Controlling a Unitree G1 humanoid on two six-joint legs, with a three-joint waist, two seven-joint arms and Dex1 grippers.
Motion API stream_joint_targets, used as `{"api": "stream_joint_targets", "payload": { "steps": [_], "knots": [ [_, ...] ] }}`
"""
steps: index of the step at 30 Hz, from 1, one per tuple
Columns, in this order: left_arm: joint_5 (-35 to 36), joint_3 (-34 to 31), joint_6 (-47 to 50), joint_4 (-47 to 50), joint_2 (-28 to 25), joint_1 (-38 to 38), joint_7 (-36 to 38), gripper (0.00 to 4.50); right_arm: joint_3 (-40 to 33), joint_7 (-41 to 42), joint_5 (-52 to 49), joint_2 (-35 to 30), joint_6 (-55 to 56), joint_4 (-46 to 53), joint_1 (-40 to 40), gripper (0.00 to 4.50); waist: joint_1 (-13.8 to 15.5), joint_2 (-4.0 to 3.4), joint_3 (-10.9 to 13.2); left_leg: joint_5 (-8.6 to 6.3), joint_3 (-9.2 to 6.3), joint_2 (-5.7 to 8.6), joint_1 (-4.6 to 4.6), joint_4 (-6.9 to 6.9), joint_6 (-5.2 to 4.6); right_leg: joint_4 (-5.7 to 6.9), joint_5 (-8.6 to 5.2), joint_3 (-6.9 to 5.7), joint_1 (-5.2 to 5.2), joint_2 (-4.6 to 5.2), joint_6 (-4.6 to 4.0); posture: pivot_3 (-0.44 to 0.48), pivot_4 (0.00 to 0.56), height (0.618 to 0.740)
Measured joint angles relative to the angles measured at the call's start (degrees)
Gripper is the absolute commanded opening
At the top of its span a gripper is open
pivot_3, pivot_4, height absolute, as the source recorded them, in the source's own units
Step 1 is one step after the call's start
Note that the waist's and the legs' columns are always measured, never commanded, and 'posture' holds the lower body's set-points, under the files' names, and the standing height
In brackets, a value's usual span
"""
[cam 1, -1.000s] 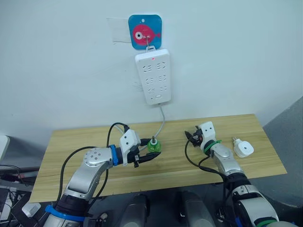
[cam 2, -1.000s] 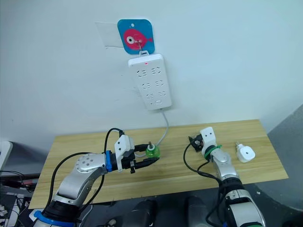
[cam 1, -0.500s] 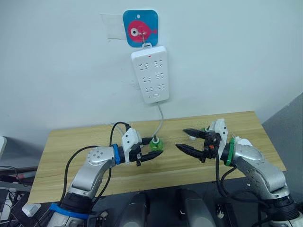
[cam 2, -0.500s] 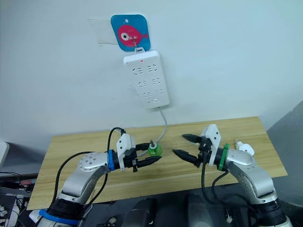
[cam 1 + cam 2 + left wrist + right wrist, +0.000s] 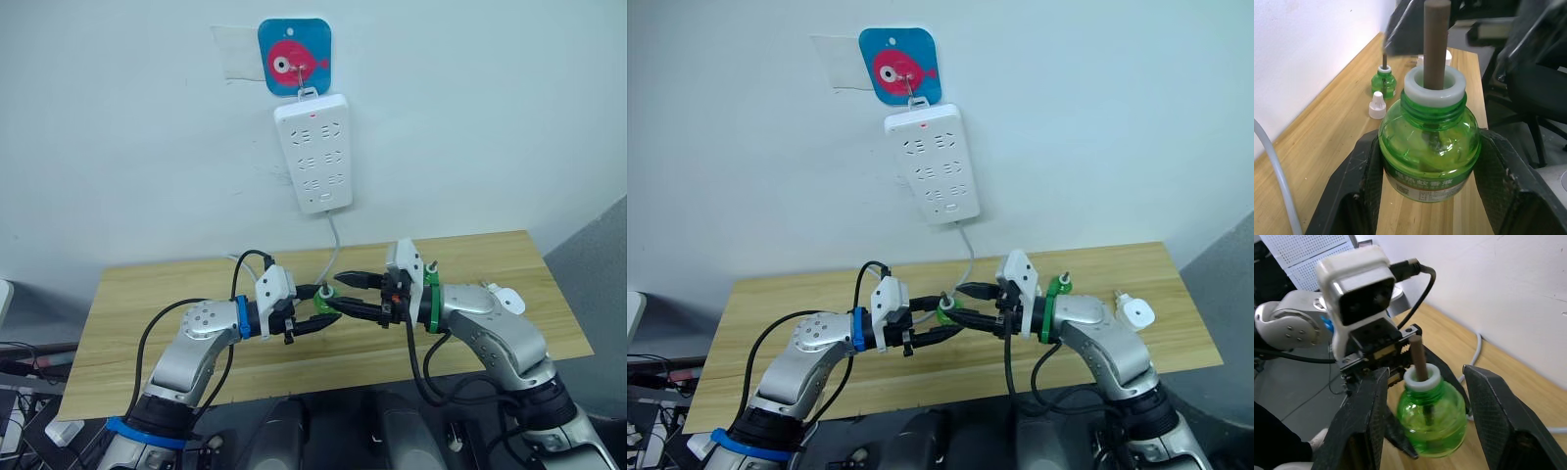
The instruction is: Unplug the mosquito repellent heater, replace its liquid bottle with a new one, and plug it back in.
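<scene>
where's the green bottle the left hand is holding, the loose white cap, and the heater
green bottle point(image 5: 1430, 152), left wrist view, on its clear green belly.
white cap point(image 5: 1377, 105), left wrist view, on the cap's body.
mosquito repellent heater point(image 5: 1136, 313), right eye view, on its white top face.

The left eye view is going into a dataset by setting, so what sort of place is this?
Probably an indoor test or lab bench, not a lived-in room: a bare wooden table against a plain white wall, a power strip hung from a fish-picture hook, and cables on the floor beside it.
</scene>
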State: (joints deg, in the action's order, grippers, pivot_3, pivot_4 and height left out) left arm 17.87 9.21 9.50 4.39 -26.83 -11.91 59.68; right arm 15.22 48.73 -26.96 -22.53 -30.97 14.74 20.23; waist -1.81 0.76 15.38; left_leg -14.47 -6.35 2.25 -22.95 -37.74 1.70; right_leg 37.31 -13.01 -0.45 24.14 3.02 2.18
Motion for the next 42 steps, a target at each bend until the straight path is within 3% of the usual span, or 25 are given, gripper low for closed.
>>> {"api": "stream_joint_targets", "payload": {
  "steps": [4,11,17,19,24,25,29,32,37,42],
  "knots": [
    [-0.01,0.18,0.03,0.64,0.00,0.02,0.04,2.24,1.89,1.36,1.76,1.24,2.16,-3.00,0.87,2.51,0.05,0.00,0.00,0.00,-0.02,0.00,0.00,0.05,0.00,-0.06,0.00,-0.01,-0.01,0.00,0.00,0.016,0.272,0.740],
    [-0.06,0.01,0.74,0.69,-0.50,0.33,-0.40,2.24,2.05,3.56,3.95,1.72,5.62,-5.34,1.49,0.88,0.10,0.00,0.00,0.00,-0.04,0.00,0.00,0.09,0.00,-0.09,0.01,-0.02,-0.01,0.00,0.00,0.030,0.262,0.740],
    [0.07,0.02,2.86,1.78,-0.23,0.48,-1.09,2.24,1.56,3.63,4.10,2.11,6.40,-5.46,0.78,0.87,0.14,0.00,0.00,0.00,-0.04,0.01,0.00,0.11,0.01,-0.12,0.01,-0.01,-0.01,0.02,0.01,0.033,0.252,0.740],
    [0.90,-0.36,4.02,2.52,-0.12,0.54,-1.62,2.96,0.18,2.66,2.35,3.31,4.54,-5.23,0.44,0.87,0.14,0.00,0.00,0.00,-0.04,0.00,0.00,0.12,0.01,-0.11,0.05,-0.01,0.00,0.02,-0.06,0.033,0.252,0.740],
    [4.12,-3.78,5.00,7.40,0.36,2.31,-3.93,4.40,-7.98,-7.11,-8.18,9.83,-7.75,-2.98,0.12,0.87,0.17,0.00,0.00,0.01,-0.06,-0.03,0.01,0.22,0.03,-0.14,0.16,0.02,0.01,0.03,-0.24,0.020,0.243,0.740],
    [4.50,-4.16,4.99,8.23,0.72,2.84,-4.56,4.50,-9.79,-9.22,-10.10,10.38,-9.98,-2.40,-0.03,0.87,0.23,0.00,0.00,0.01,-0.05,0.01,0.00,0.23,0.03,-0.17,0.17,0.02,0.01,0.05,-0.26,0.015,0.240,0.740],
    [4.53,-4.85,2.71,13.42,5.80,6.77,-10.31,4.50,-24.25,-24.89,-22.43,15.11,-19.43,-1.25,-2.50,0.87,1.14,0.03,-0.03,0.00,-0.03,0.09,-0.05,0.38,0.03,-0.35,0.23,0.08,0.02,0.14,-0.23,0.007,0.237,0.740],
    [2.36,-3.82,-0.69,14.95,7.68,7.07,-12.95,4.50,-30.99,-36.75,-34.38,20.08,-23.97,-1.11,-3.09,0.87,1.35,0.02,-0.03,0.05,0.00,0.02,0.02,0.60,0.08,-0.31,0.23,0.14,0.08,0.11,-0.27,0.004,0.235,0.740],
    [-3.74,-1.46,-9.39,14.31,9.75,6.15,-16.31,4.50,-33.71,-51.58,-50.22,22.09,-26.87,-1.10,-2.96,0.87,1.00,-0.05,-0.07,0.07,0.17,0.02,0.07,0.70,0.07,-0.27,0.22,0.10,0.10,0.03,-0.28,0.004,0.232,0.740],
    [-7.22,-1.03,-15.16,9.30,10.43,4.22,-18.32,4.50,-33.14,-57.61,-58.06,20.34,-26.79,-1.21,-1.61,0.87,0.33,-0.04,-0.08,0.09,0.31,0.10,0.05,0.68,0.00,-0.27,0.22,0.06,0.06,-0.02,-0.25,0.004,0.232,0.740]
  ]
}}
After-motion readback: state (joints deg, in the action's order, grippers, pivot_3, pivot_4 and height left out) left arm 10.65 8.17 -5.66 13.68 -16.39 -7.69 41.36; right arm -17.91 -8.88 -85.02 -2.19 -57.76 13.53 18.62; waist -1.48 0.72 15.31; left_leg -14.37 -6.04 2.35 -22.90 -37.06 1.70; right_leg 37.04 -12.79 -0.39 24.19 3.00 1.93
